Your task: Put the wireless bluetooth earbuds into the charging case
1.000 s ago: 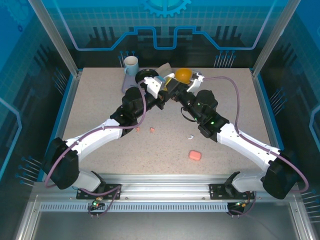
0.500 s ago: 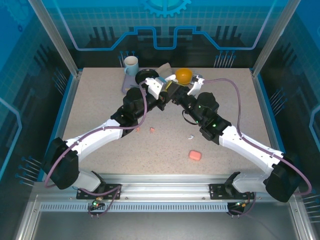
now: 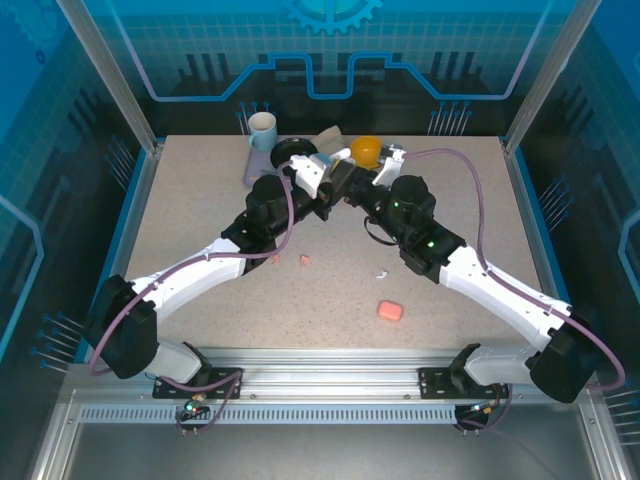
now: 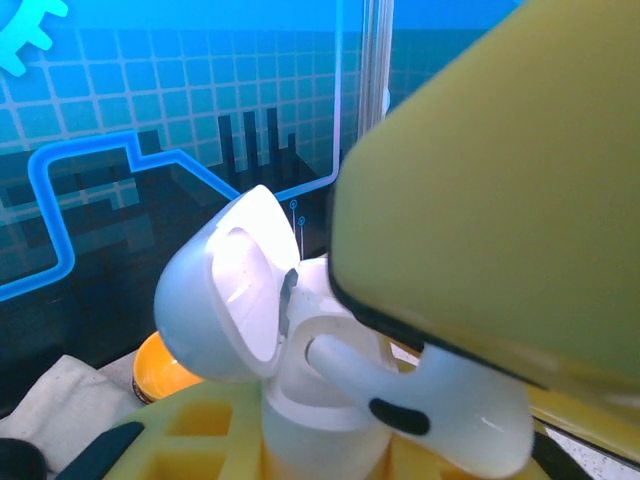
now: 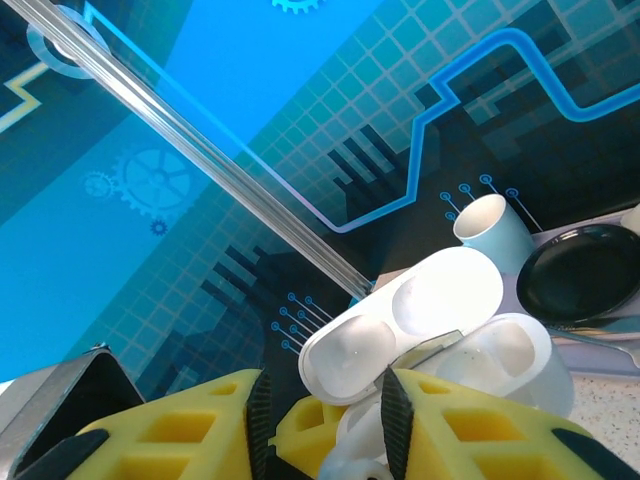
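The left gripper (image 3: 333, 176) and right gripper (image 3: 352, 180) meet tip to tip with the open charging case (image 5: 430, 320) between them, so nothing passes there. Just beyond their tips stand an orange round thing (image 3: 366, 150), a grey cloth (image 3: 328, 135), a black plate (image 3: 288, 151) and a cup (image 3: 262, 128) — then the glass back wall (image 3: 330, 60). Behind both wrists the table (image 3: 190, 210) lies open — only pink earbuds (image 3: 304, 260), a white earbud (image 3: 381, 273) and a pink case (image 3: 390, 311) dot it.

Overhead view behind the arms (image 3: 200, 270), wrist cameras close up facing the back wall (image 4: 150, 130), sharing the open case (image 4: 300, 395)
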